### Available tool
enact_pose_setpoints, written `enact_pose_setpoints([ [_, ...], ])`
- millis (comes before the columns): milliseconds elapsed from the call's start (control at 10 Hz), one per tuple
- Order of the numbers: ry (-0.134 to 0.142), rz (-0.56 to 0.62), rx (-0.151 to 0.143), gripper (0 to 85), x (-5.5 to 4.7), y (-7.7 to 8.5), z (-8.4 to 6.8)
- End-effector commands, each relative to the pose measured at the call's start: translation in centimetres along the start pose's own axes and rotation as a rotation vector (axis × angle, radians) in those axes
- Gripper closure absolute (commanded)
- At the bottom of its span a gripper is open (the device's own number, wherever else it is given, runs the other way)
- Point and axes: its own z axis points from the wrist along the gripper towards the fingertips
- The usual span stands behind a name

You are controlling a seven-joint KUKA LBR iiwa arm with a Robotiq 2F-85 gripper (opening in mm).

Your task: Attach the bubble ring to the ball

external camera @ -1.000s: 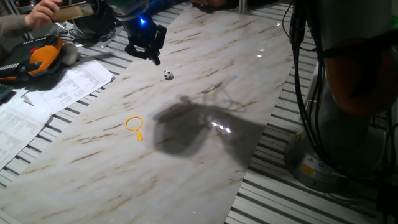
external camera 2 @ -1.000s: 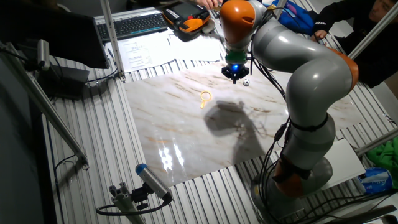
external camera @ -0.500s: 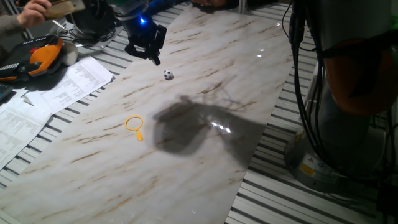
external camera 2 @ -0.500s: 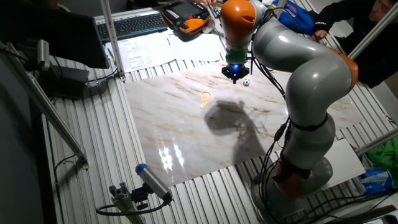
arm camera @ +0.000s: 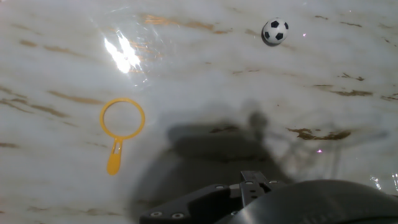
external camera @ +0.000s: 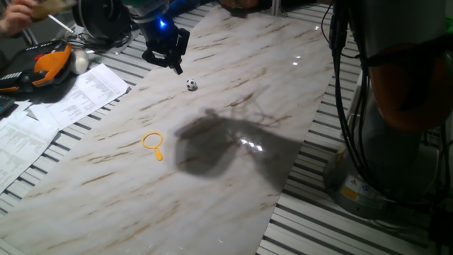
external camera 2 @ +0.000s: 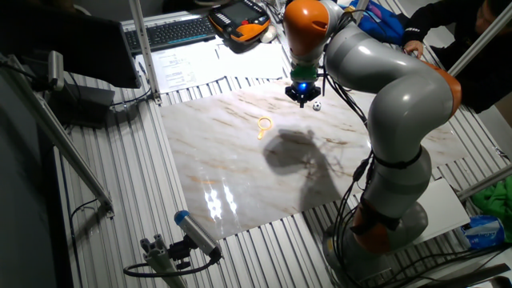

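On the marble tabletop (external camera: pixel 233 64), the bubble ring (external camera: pixel 153 142) lies flat, well apart from the ball (external camera: pixel 192 85); the gripper (external camera: pixel 175 65) hovers near the ball, its jaws shut.

Overhead glare, heavy arm shadow

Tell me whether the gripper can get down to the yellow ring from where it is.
Probably yes. The small yellow-orange plastic bubble ring lies flat and alone on the marble tabletop, apart from the soccer-patterned ball. The gripper hovers above with nothing between.
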Motion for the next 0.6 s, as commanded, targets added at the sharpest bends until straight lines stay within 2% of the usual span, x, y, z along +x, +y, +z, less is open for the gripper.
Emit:
enact_pose_setpoints([
  [0, 0.006, 0.004, -0.003, 85.0, 0.0, 0.0, 0.01],
  [100, 0.012, 0.014, -0.01, 85.0, 0.0, 0.0, 0.01],
  [300, -0.003, 0.025, -0.004, 85.0, 0.0, 0.0, 0.01],
  [500, -0.017, 0.016, -0.029, 85.0, 0.0, 0.0, 0.01],
])
